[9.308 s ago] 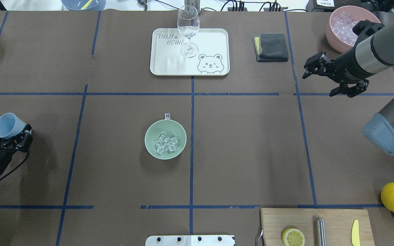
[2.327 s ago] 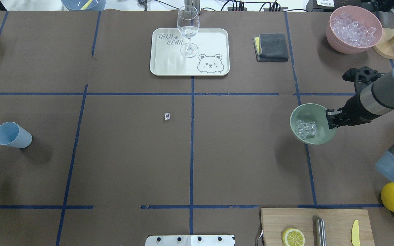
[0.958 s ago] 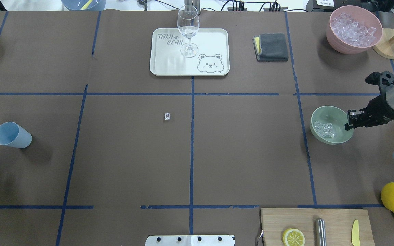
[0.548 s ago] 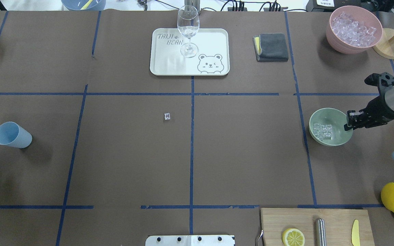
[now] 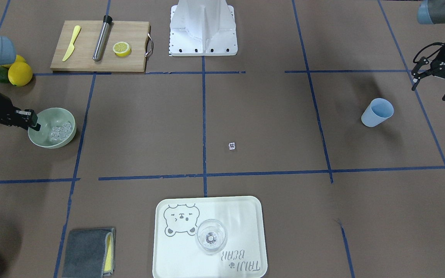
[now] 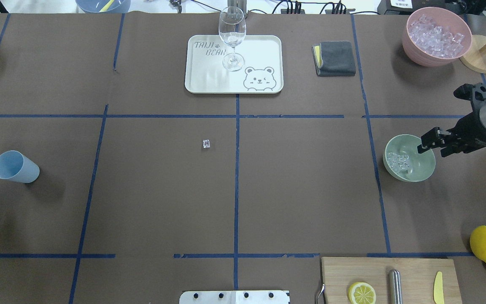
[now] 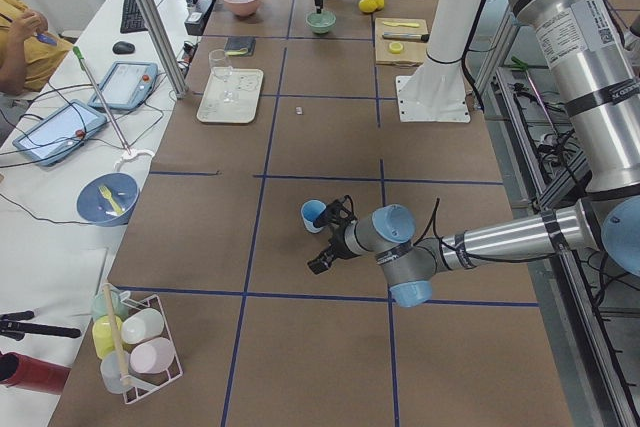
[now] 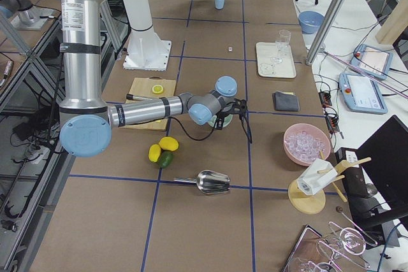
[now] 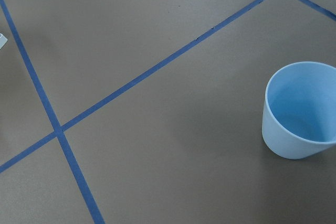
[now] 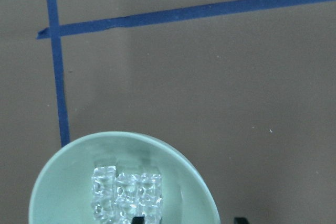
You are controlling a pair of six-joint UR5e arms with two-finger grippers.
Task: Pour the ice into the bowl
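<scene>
Far right of the overhead view: my right gripper [image 6: 432, 148] sits at the bowl [image 6: 414, 176], which rests on the table [image 6: 310, 190] just right of a vertical blue tape line.
Right gripper state: jaws apart, gripping nothing. My wrist view shows one fingertip inside the bowl and one outside, with the near rim passing between them and a gap on the inner side.
Contents: the ice [image 6: 397, 160] is a small heap of clear cubes in the bowl's bottom, toward the picture's left of its middle.
Stray cube [image 6: 206, 144]: it lies alone on the table near the middle of the overhead view, well apart from the bowl.
Relation that counts: the bowl's rim stands between my right fingers, and the bowl's body lies toward the picture's left from my wrist, so any sideways pull would catch the wall.
Judgement: the bowl's move to the right side looks done, so I take the next move to be a lift straight up off the rim, then a retreat toward the right edge.
Left gripper [image 5: 439, 87]: at the upper right of the front-facing view, fingers spread, empty, near the blue cup [image 5: 377, 112] but clear of it.
Nearer arm: the right one, by far.
Risk: a finger dragging the rim could tip the bowl and spill the ice.
</scene>
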